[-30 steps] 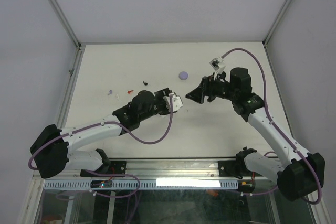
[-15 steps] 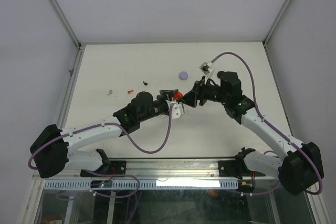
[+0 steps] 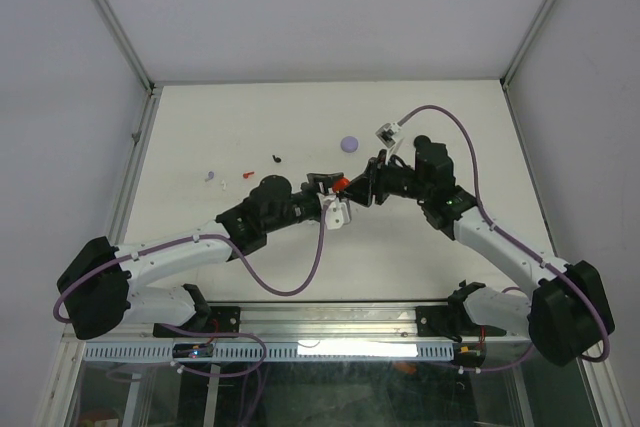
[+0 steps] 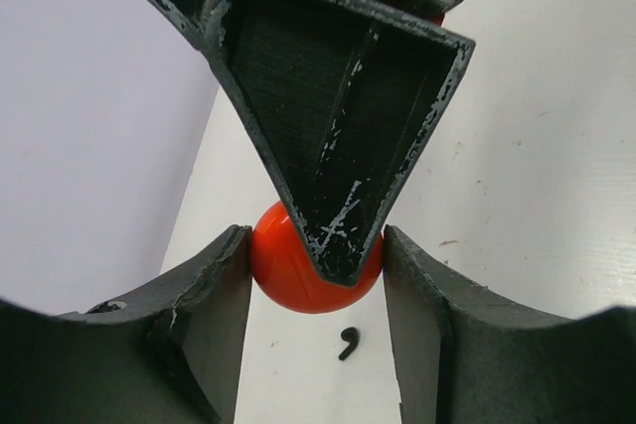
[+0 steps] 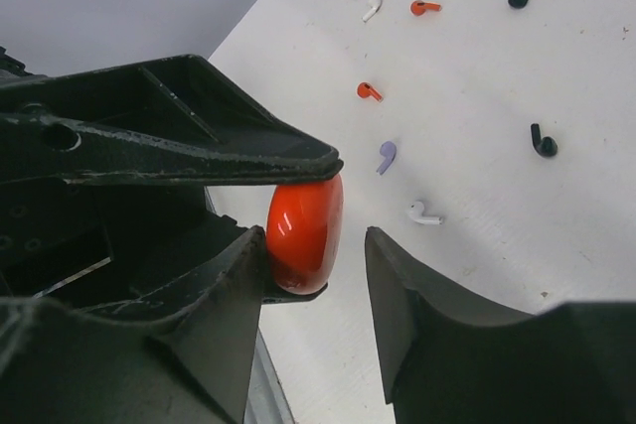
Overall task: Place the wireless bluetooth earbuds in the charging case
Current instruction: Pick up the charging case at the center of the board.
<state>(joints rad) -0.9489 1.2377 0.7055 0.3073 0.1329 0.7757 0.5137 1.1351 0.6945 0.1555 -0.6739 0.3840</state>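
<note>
Left wrist view: left gripper (image 4: pixel 316 250) clamps the red case (image 4: pixel 288 283); right gripper (image 5: pixel 318 243) brackets it, unclosed.

overhead wide, wrist views share red case (image 4: pixel 298 280)

Left arm (image 3: pixel 190 245): stretched inward, toward centre
Left end effector (image 4: pixel 316 280): clamped on red case (image 4: pixel 293 280)
Right end effector (image 5: pixel 320 245): straddling it, gap one side

A robot lab test cell is showing here: plain grey walls (image 3: pixel 300 7) and metal frame posts (image 3: pixel 110 15) are enclosing a white table (image 3: pixel 220 117) around the left pincer (image 3: pixel 332 187), while a mounting rail (image 3: pixel 330 319) and purple cables (image 3: pixel 437 107) are running near it.
</note>
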